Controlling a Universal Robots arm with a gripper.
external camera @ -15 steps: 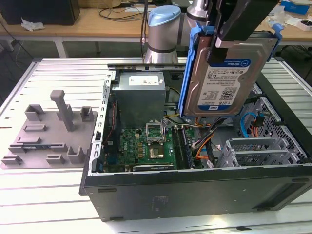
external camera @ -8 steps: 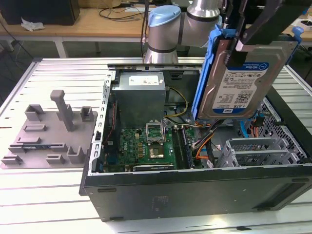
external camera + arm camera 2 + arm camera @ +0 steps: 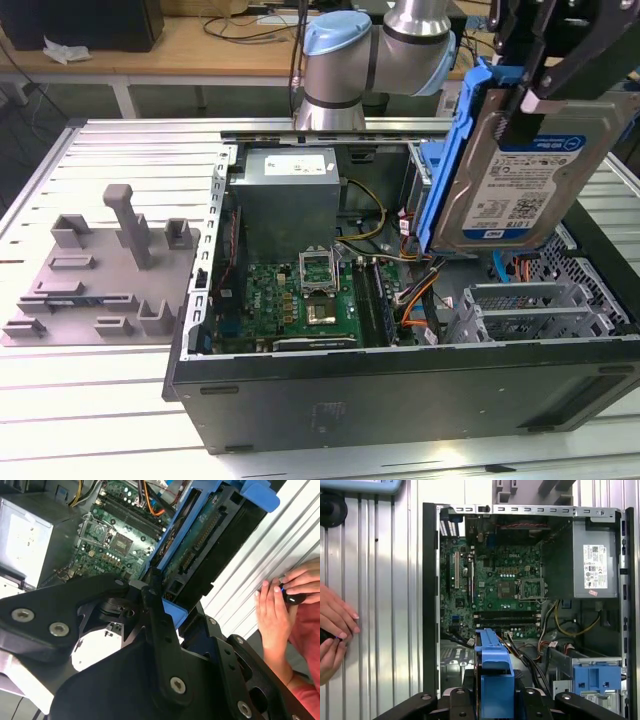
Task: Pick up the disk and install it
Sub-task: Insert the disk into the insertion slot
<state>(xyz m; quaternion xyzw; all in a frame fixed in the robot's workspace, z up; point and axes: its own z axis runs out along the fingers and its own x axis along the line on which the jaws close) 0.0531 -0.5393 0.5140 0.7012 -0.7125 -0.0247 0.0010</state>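
My gripper [image 3: 535,95] is shut on the disk [image 3: 520,180], a silver hard drive with a white-and-blue label in a blue carrier frame. In the exterior view it hangs tilted on edge in the air, above the right end of the open computer case [image 3: 400,385], over the drive cage [image 3: 530,305]. The second wrist view shows the disk [image 3: 200,545] edge-on between the black fingers [image 3: 155,595] of the gripper [image 3: 172,605]. The first wrist view shows the blue carrier of the disk [image 3: 492,670] sticking out from the gripper [image 3: 495,700] over the case interior.
Inside the case lie a green motherboard [image 3: 300,295], a grey power supply [image 3: 290,190] and orange and yellow cables. A blue bracket [image 3: 597,677] sits on the drive cage. A grey fixture plate [image 3: 100,290] with posts lies at the exterior view's left. A person's hands [image 3: 280,600] rest on the ribbed table beside the case.
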